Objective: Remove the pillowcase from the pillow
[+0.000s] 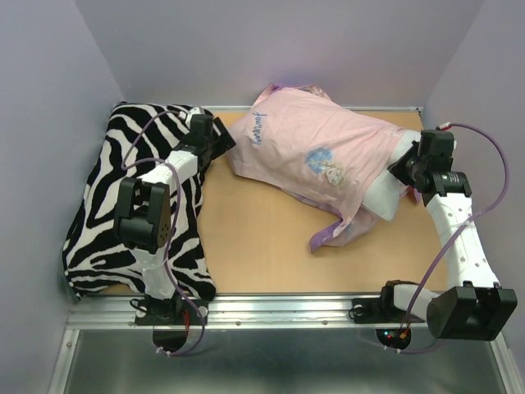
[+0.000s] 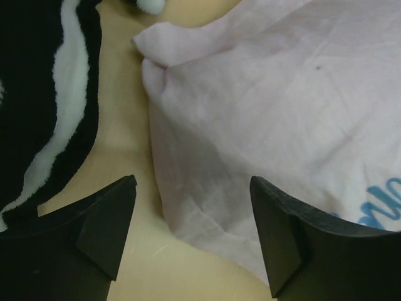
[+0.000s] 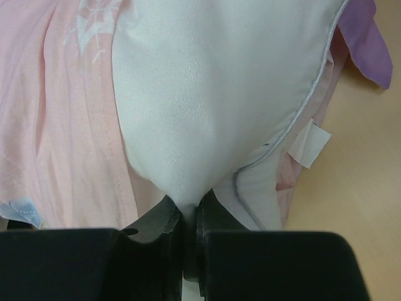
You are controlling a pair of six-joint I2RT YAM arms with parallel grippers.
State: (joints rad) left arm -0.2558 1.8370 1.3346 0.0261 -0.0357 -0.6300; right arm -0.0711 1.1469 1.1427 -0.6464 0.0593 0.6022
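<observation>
Your right fingers [image 3: 156, 227]: pinching pillow [image 3: 207, 94] corner. Your left fingers [image 2: 103, 219]: spread over pillowcase [image 2: 269, 94] edge, gripping nothing. Risk: pulling now drags the unanchored case along.

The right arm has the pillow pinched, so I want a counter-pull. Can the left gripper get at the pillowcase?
Probably yes: the left gripper is open, the pillowcase edge lies uncovered between its jaws, and the zebra pillow sits off to one side.
</observation>
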